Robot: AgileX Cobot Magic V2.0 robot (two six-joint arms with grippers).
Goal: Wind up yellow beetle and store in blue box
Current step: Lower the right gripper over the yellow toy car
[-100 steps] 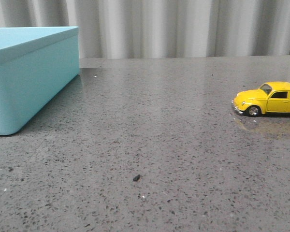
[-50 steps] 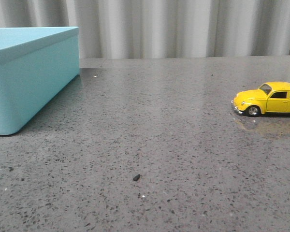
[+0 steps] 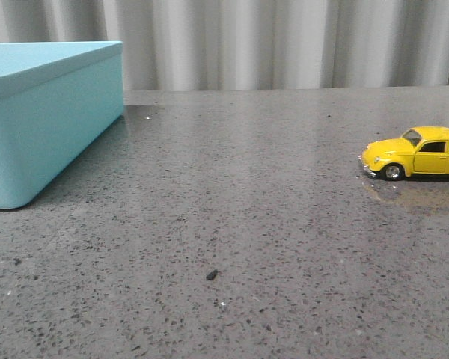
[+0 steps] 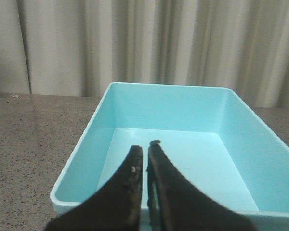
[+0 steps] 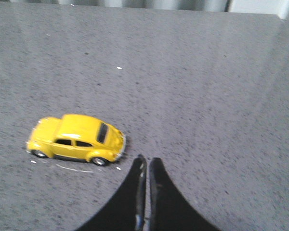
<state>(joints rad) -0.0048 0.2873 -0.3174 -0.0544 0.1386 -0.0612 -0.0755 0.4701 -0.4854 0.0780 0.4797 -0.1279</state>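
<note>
Both tools closed above speckled grey table [image 3: 232,209], pale curtain [image 3: 284,41] behind.

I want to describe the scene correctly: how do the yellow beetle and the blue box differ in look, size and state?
The yellow beetle is small, glossy and rounded; the blue box is much larger, matte and rectangular. The beetle stands on the table's right side, the box on the left. In the left wrist view the box is open and nothing shows inside it. Both rest on the speckled grey table, and no tool touches either.
</note>
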